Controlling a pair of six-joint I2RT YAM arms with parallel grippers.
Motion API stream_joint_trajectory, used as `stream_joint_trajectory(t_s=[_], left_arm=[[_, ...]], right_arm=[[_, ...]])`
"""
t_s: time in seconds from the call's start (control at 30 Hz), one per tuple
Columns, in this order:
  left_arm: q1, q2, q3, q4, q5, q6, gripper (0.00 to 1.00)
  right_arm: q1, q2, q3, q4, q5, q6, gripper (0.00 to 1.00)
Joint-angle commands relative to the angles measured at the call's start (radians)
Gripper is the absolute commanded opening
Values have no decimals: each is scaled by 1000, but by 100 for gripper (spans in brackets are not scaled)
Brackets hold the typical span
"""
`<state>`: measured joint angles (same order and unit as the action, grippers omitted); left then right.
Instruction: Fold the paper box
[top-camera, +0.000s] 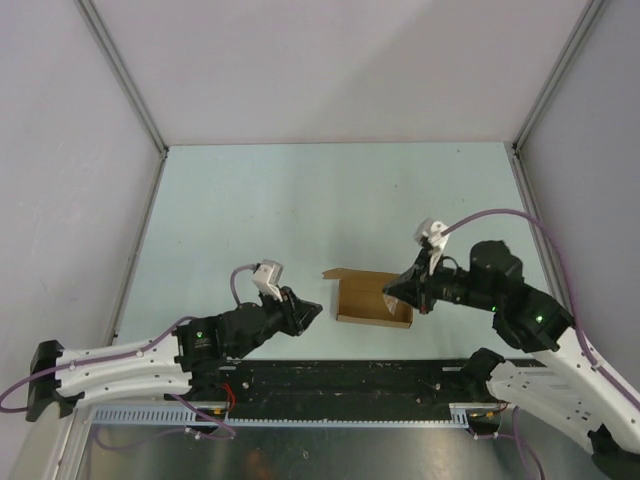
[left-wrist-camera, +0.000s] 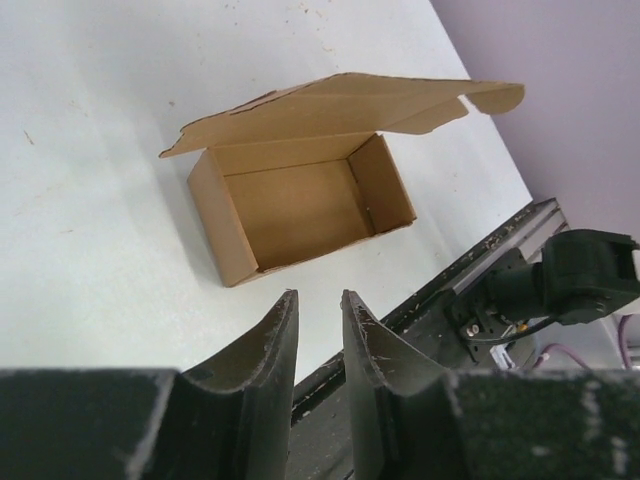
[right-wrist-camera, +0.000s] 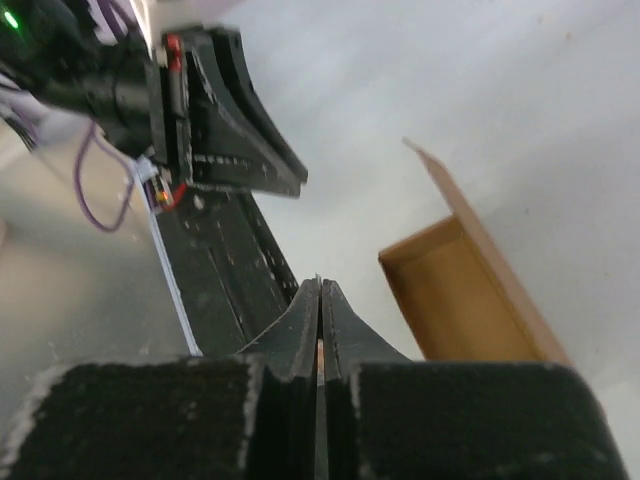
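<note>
**Box** (top-camera: 372, 300): brown cardboard, one piece. It sits on the pale tabletop (top-camera: 300, 200) at lower centre of the top view, just above the black rail (top-camera: 340, 380). Its four walls stand up and its mouth faces upward. In the left wrist view the box (left-wrist-camera: 300, 205) fills the upper middle of the frame. The lid (left-wrist-camera: 330, 105) is raised off the far wall and slants across the top, with a rounded tab at its right end. In the right wrist view the box (right-wrist-camera: 460, 300) lies at centre right, and one flap rises to a point above it.

**Left fingers** (top-camera: 308, 312): just left of the box and pointing at it, not touching. In the wrist view the fingers (left-wrist-camera: 280, 330) stand slightly apart with nothing between them.

**Right fingers** (top-camera: 392, 292): at the right end of the box, not touching it. In the wrist view the fingers (right-wrist-camera: 319, 300) are pressed flat together and hold no cardboard.
</note>
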<state>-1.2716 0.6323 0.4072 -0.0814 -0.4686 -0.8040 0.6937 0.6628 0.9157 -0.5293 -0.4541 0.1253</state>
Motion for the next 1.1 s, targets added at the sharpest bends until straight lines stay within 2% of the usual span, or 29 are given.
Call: stream_joint_trajectory(t_s=[0.0, 0.1, 0.17, 0.37, 0.6, 0.7, 0.73, 0.77, 1.07], left_arm=[[6, 24, 50, -8, -7, -8, 29], [5, 27, 48, -9, -10, -9, 29], [6, 24, 44, -8, -13, -9, 29], [6, 21, 39, -11, -18, -15, 29], [5, -6, 22, -15, -24, -17, 29], [6, -9, 19, -17, -24, -17, 29], [5, -11, 19, -18, -24, -18, 29], [6, -14, 19, -18, -22, -20, 29], [5, -23, 13, -23, -25, -18, 30]], right_arm=[[174, 23, -63, -34, 248, -50, 1], [275, 66, -84, -12, 423, -52, 2], [300, 124, -78, -1, 580, -44, 2], [303, 260, -80, 58, 732, 17, 6], [308, 345, -89, 146, 812, 48, 18], [308, 369, -90, 158, 833, 51, 31], [308, 373, -90, 158, 835, 50, 39], [308, 374, -90, 161, 836, 54, 41], [305, 317, -90, 140, 830, 62, 51]])
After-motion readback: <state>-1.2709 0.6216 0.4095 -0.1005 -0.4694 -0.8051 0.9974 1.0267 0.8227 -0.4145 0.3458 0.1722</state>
